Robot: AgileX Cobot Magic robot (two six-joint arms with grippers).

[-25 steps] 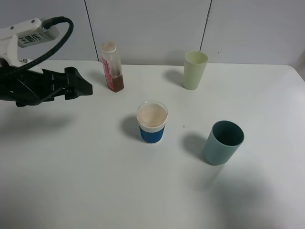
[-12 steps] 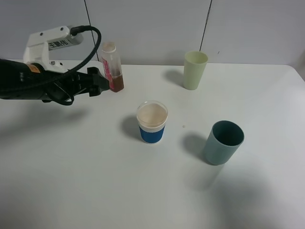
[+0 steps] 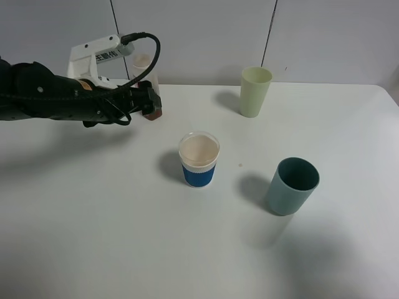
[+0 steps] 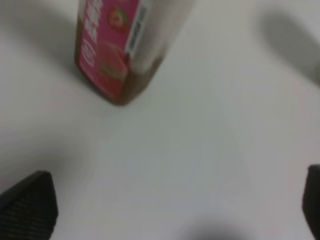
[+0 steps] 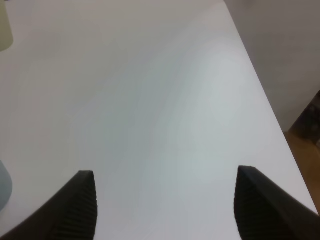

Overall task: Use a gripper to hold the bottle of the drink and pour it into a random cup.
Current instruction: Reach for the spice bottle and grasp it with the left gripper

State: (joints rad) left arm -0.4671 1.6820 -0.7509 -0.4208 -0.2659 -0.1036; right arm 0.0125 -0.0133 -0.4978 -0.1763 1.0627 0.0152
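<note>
Approach to bottle (image 4: 122, 45), standing near the far edge of the surface (image 3: 124, 249), left of centre. I hold the left gripper (image 3: 149, 103) wide open and empty, bottle just beyond its tips. Risk: an off-centre finger topples it, spilling the drink (image 4: 131, 90). Open room lies toward the cup (image 3: 199, 161), mid-surface.

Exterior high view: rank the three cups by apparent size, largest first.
1. teal cup, widest and nearest the camera
2. white-and-blue cup
3. pale green cup, narrowest

The pale green cup stands farthest back, so its true size may be larger than it looks.
</note>
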